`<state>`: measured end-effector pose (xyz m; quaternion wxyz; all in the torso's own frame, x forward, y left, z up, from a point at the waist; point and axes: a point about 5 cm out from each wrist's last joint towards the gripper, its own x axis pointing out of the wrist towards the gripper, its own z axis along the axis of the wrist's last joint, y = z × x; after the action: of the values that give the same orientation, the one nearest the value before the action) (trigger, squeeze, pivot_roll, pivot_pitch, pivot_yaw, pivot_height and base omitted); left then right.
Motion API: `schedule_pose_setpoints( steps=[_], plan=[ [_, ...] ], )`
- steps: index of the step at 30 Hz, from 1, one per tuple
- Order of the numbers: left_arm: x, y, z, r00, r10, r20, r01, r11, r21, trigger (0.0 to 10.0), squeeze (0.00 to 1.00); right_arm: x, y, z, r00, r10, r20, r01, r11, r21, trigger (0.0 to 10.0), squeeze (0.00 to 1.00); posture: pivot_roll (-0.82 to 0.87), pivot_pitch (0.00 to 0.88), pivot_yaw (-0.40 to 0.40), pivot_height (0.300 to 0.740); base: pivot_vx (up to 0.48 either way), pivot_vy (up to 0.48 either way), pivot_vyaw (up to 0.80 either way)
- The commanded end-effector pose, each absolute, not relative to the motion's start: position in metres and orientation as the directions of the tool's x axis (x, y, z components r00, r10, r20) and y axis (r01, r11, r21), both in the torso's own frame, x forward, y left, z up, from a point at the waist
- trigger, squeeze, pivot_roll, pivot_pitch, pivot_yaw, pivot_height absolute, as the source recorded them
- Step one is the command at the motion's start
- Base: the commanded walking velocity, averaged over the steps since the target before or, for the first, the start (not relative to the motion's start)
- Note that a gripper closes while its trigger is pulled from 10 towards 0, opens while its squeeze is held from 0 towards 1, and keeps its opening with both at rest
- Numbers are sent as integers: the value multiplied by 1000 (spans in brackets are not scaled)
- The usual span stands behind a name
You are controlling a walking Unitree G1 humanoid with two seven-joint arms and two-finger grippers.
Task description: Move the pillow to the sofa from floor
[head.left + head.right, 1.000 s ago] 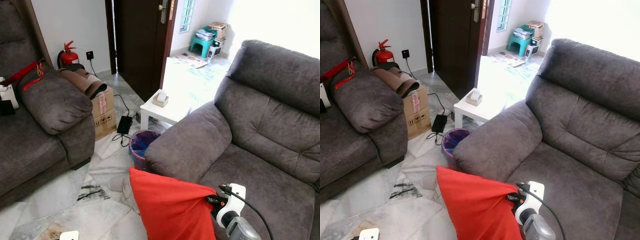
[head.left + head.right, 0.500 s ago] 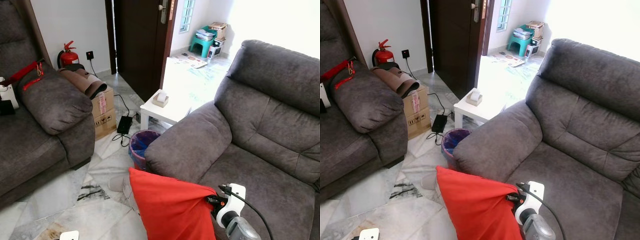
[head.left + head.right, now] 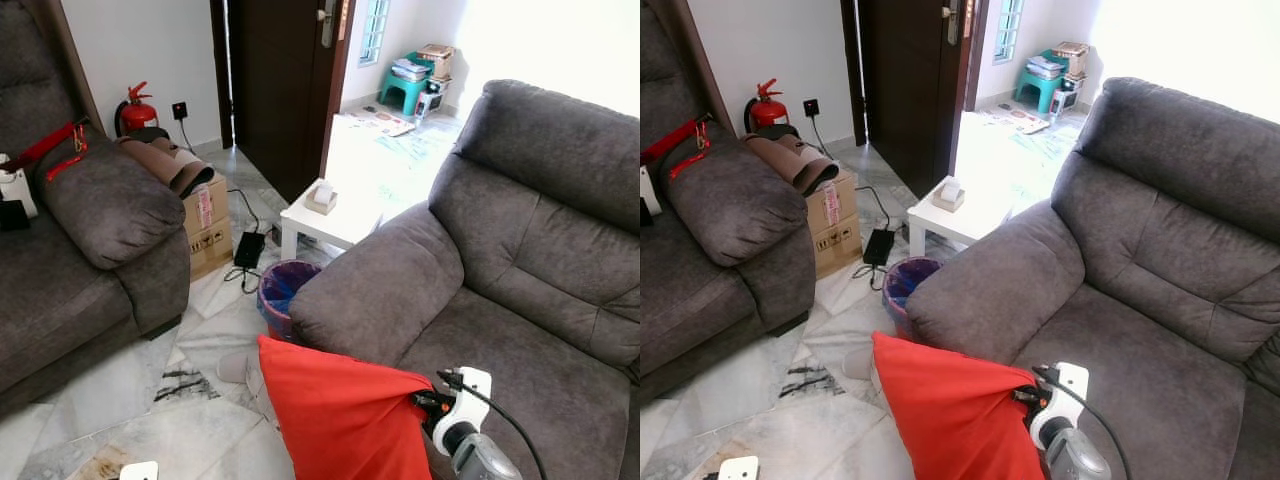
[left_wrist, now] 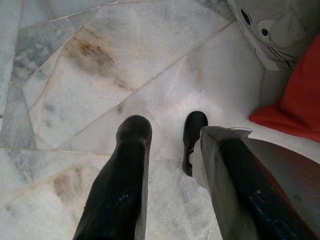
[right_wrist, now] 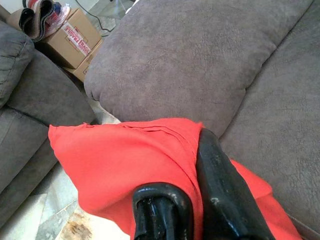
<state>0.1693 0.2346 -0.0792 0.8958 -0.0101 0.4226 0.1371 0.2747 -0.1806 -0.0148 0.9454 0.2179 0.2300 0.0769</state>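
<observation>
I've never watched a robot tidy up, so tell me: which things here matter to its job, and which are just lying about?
Part of the job:
- red pillow, held up by the right gripper
- grey sofa beside it

Just lying about:
- fire extinguisher
- cardboard box
- small white table
- waste bin
- second sofa
- left gripper, open above the floor

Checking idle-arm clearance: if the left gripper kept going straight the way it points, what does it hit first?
Most likely the bare marble floor: the left gripper, fingers apart, points straight at it with nothing between. The red pillow lies off to one side.
</observation>
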Motion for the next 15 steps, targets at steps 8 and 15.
schedule_pose_setpoints(
  steps=[8, 15],
  plan=[
    [167, 230, -81, 602, 222, -767, -245, 966, 88, 10000, 0, 293, -186, 5, 923, 232, -307, -82, 898, 433, 10000, 0, 160, 0, -137, 740, 0, 0, 0],
    [167, 230, -81, 602, 222, -767, -244, 966, 88, 10000, 0, 293, -186, 5, 922, 232, -310, -81, 899, 431, 10000, 0, 159, 0, -136, 740, 0, 0, 0]
  ],
)
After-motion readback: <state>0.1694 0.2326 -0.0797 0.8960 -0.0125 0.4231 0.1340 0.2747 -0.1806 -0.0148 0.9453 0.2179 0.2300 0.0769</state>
